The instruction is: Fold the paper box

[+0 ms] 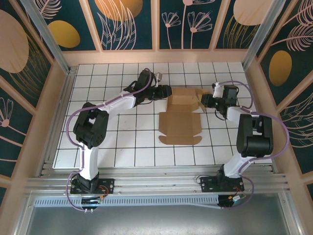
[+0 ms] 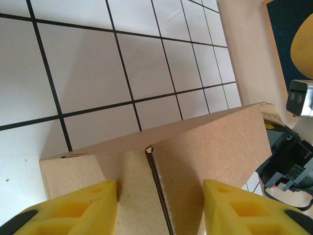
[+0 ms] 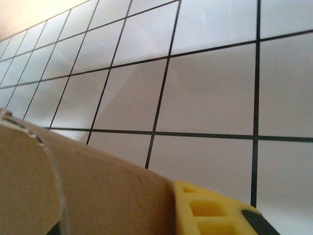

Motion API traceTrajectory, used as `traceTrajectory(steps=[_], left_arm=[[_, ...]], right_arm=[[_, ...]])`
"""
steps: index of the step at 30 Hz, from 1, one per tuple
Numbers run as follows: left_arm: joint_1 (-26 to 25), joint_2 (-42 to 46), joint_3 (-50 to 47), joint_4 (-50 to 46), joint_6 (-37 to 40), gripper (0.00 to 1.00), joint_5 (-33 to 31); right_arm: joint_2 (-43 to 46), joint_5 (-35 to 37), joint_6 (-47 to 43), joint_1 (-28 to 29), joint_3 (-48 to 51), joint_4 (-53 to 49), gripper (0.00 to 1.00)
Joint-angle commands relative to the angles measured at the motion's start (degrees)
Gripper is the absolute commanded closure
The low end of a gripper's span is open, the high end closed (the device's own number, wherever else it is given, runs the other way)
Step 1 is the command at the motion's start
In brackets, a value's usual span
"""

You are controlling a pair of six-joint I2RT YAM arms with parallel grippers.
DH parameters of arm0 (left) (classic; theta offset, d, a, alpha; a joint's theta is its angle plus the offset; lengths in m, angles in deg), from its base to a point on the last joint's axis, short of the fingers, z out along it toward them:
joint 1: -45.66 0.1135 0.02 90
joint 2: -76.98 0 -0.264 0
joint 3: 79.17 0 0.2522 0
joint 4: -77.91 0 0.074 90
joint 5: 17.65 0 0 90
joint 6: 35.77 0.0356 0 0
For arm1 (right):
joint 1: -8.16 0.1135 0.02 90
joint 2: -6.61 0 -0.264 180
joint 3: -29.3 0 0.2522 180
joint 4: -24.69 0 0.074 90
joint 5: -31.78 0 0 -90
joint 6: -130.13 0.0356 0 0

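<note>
Yellow fingers (image 2: 93, 208) of the left end effector (image 2: 160, 183) stand nearest to us. They are spread apart, with a raised wall of the paper box (image 2: 210, 142) between them. We see the white gridded desk (image 1: 122, 142) carrying this box near its middle: the near half lies flat and the far half stands raised. At the box's right edge the right end effector (image 1: 204, 100) touches the cardboard, and we cannot tell if it pinches it.
</note>
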Motion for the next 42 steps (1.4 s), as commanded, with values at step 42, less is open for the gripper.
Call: traceTrajectory(steps=[42], left_arm=[[-2.6, -0.8, -1.0, -0.7, -0.7, 0.55, 1.1]], right_arm=[[5.5, 13.0, 25.3, 15.0, -0.6, -6.6, 0.76]])
